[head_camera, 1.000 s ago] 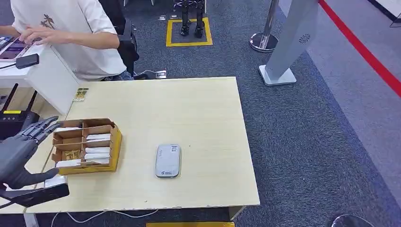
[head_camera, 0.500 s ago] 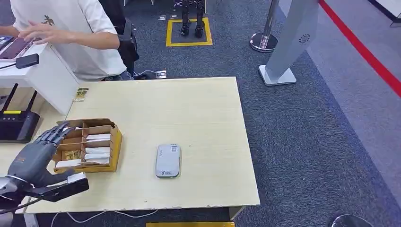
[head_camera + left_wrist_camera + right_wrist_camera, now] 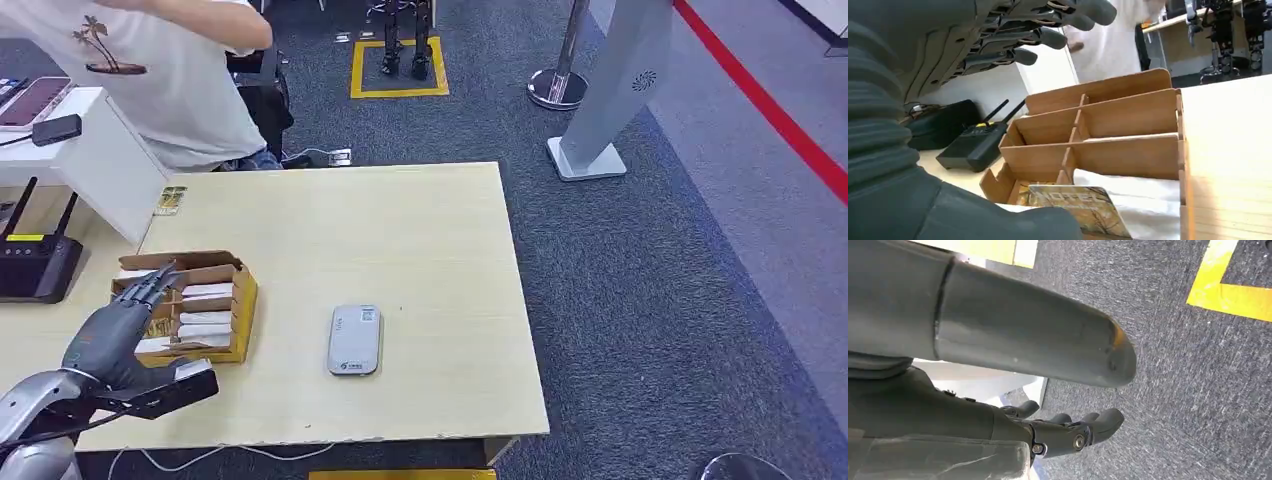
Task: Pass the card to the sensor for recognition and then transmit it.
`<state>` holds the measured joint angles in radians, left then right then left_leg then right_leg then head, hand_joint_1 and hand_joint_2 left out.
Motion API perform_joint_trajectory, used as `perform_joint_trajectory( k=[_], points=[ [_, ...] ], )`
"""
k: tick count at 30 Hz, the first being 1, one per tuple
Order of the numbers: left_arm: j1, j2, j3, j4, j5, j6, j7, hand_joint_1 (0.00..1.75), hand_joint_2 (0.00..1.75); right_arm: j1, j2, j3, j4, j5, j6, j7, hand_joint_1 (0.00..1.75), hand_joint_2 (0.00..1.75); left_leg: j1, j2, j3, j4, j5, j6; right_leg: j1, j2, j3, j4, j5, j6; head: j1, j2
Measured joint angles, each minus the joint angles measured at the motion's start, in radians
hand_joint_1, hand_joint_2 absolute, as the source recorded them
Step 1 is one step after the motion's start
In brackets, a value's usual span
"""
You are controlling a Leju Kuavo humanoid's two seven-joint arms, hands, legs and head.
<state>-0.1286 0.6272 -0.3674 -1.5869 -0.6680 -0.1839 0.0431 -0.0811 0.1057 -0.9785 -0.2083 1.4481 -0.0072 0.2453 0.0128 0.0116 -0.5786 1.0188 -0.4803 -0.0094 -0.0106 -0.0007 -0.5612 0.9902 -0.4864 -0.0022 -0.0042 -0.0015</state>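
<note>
Our left hand hovers over the near-left part of the brown divided wooden card box, fingers stretched out and apart, holding nothing. In the left wrist view we see a gold-printed card lying in a near compartment just under our thumb, beside white cards stacked in the neighbouring slots (whether the thumb touches the card we cannot tell). On the pale wooden table, the flat grey rounded card sensor sits apart from the box, toward the middle. Our right hand hangs over dark grey carpet, fingers stretched out with nothing in them.
</note>
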Motion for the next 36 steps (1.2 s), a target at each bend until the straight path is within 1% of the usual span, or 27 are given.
perform_joint_trajectory(
  k=[4,8,12,15,18,21,29,32,36],
  points=[
    [-0.013,-0.016,-0.008,0.017,-0.002,0.004,0.000,0.00,1.75,-0.001,0.000,0.000,0.000,0.006,0.000,0.001,0.00,0.00,0.000,0.000,0.000,0.000,0.000,0.000,0.000,0.000,0.000,0.000,0.000,0.000,0.000,0.000],
    [-0.028,-0.012,-0.021,0.025,0.036,-0.015,0.016,0.00,1.75,-0.001,0.000,0.000,0.000,0.009,0.003,0.008,0.00,0.00,0.000,0.000,0.000,0.000,0.000,0.000,0.000,0.000,0.000,0.000,0.000,0.000,0.000,0.000],
    [-0.029,0.028,-0.025,0.024,0.075,-0.055,0.046,0.00,1.75,0.000,0.000,0.000,0.000,0.009,0.006,0.009,0.00,0.00,0.000,0.000,0.000,0.000,0.000,0.000,0.000,0.000,0.000,0.000,0.000,0.000,0.000,0.000],
    [-0.022,0.084,-0.026,0.008,0.103,-0.087,0.067,0.00,1.75,0.001,0.000,0.000,0.000,0.008,0.006,0.010,0.00,0.00,0.001,0.000,0.000,0.000,0.000,0.000,0.001,0.000,0.000,0.000,0.000,0.000,0.000,0.000],
    [-0.008,0.134,-0.026,-0.012,0.114,-0.097,0.073,0.00,1.75,0.001,0.000,0.000,0.000,0.007,0.006,0.012,0.00,0.00,0.001,0.000,0.000,0.000,0.000,0.000,0.001,0.000,0.000,0.000,0.000,0.000,0.000,0.000],
    [0.010,0.166,-0.026,-0.033,0.111,-0.097,0.087,0.00,1.75,0.001,0.000,0.000,0.000,0.002,0.006,0.013,0.00,0.00,0.001,0.000,0.000,0.000,0.000,0.000,0.001,0.000,0.000,0.000,0.000,0.000,0.000,0.000],
    [0.028,0.218,-0.026,-0.060,0.104,-0.106,0.094,0.00,1.75,0.001,0.000,0.000,0.000,-0.002,0.003,0.014,0.00,0.00,0.001,0.000,0.000,0.000,0.000,0.000,0.001,0.000,0.001,0.000,0.000,0.000,0.000,0.000],
    [0.031,0.227,-0.026,-0.067,0.105,-0.108,0.096,0.00,1.75,0.001,0.000,0.000,0.000,-0.002,0.003,0.014,0.00,0.00,0.001,0.000,0.000,0.000,0.000,0.000,0.001,0.000,0.000,0.000,0.000,0.000,0.000,0.000],
    [0.031,0.224,-0.026,-0.067,0.100,-0.116,0.100,0.00,1.75,0.001,0.000,0.000,0.000,0.000,0.003,0.014,0.00,0.00,0.001,0.000,0.000,0.000,0.000,0.000,0.001,0.000,0.000,0.000,0.000,0.000,0.000,0.000]
  ],
)
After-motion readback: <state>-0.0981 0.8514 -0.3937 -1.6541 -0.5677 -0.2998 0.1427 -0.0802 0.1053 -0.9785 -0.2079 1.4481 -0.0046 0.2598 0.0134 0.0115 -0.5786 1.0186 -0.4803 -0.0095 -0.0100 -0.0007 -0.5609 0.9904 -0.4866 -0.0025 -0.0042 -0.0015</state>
